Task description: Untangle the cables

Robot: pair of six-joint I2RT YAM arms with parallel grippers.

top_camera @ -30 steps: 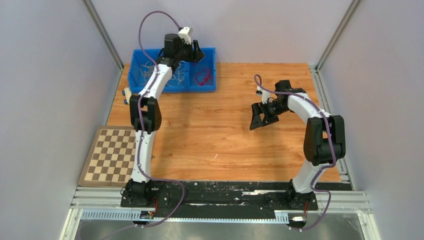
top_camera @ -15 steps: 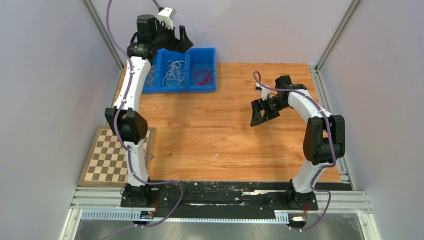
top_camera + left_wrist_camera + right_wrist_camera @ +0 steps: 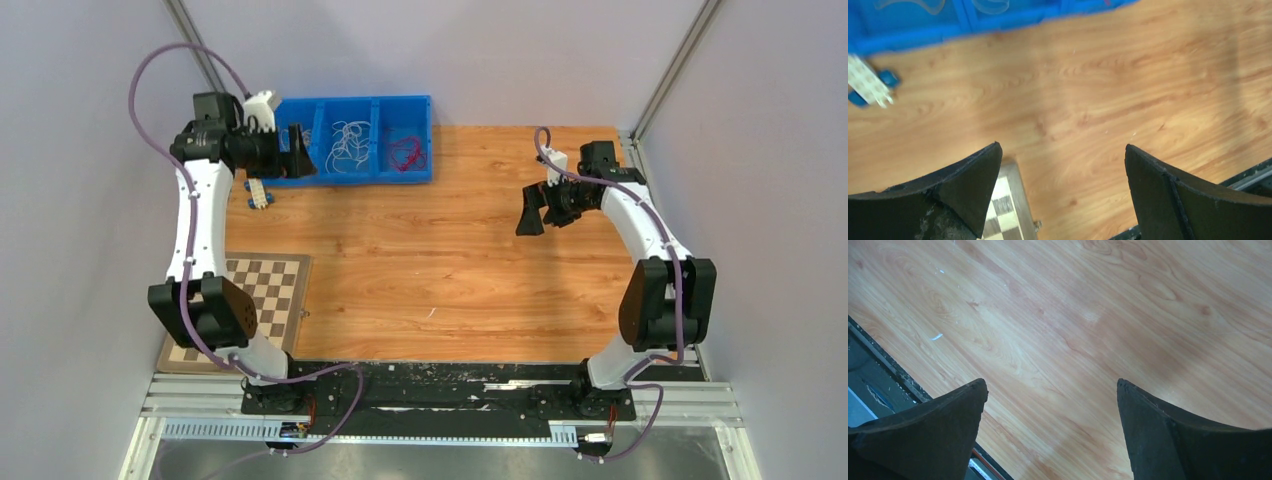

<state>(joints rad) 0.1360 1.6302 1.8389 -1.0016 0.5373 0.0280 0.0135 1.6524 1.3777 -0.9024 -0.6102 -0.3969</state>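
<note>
Tools gape wide, empty: left tool, right tool.

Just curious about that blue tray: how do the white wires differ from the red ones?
The white cables lie in the middle compartment of the blue bin; the red cables lie in its right one. The white cables spread looser and wider; the red cables bunch tighter. Both are thin, curly tangles.

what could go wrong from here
1. The open left gripper hangs at the left end of the blue bin; reaching in, it could clip the wall or knock the small white-and-blue part beside it.
2. The white cables and red cables are thin loops in adjoining compartments; a grab may miss or drag out a whole clump.
</note>
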